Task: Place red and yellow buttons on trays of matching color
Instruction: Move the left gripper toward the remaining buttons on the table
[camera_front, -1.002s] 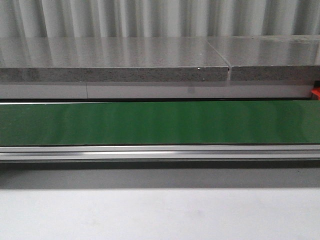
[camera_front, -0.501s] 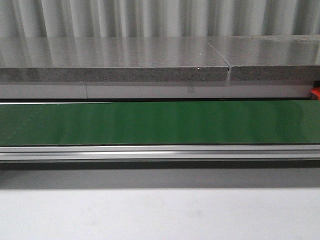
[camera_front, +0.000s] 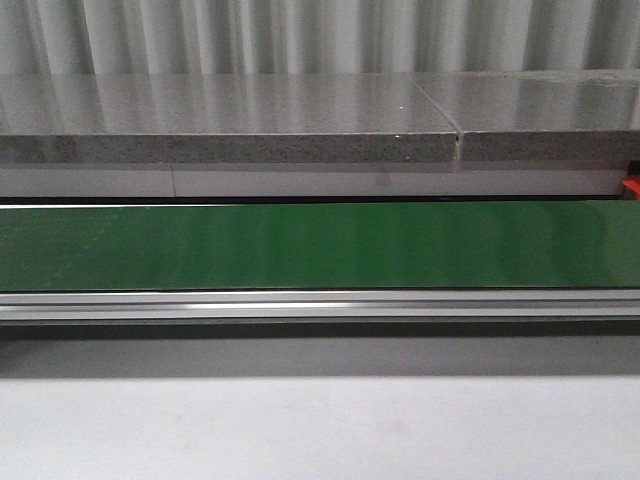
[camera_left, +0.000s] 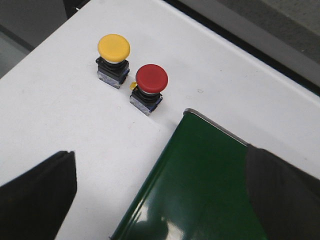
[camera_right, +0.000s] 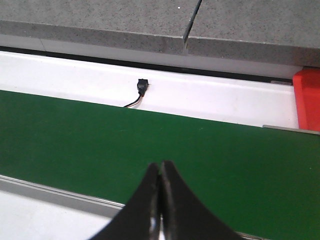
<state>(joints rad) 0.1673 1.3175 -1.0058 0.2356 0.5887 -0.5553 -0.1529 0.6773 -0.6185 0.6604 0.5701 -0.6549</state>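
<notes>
Left end effector (camera_left: 160, 195) gapes over the green belt (camera_left: 200, 190); right end effector (camera_right: 160, 200) clenched, empty.

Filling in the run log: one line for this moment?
left gripper open, empty | right gripper shut, empty | yellow button, red button untouched

What lies hidden or cut off at this moment.

From the front, neither of my arms shows, and the green belt (camera_front: 320, 245) runs out of frame at both sides; of the red tray (camera_front: 632, 186) only a sliver shows at the right edge. My left wrist camera crops my left pincer (camera_left: 165, 195) so that only two dark finger stubs, set wide apart, enter the frame; their bases fall outside it. The markings on the bases of the yellow button (camera_left: 113, 48) and red button (camera_left: 151, 78) are too small to read. My right pincer (camera_right: 160, 200) shows its closed fingertips only, and the black cable (camera_right: 137, 96) disappears behind the belt.
</notes>
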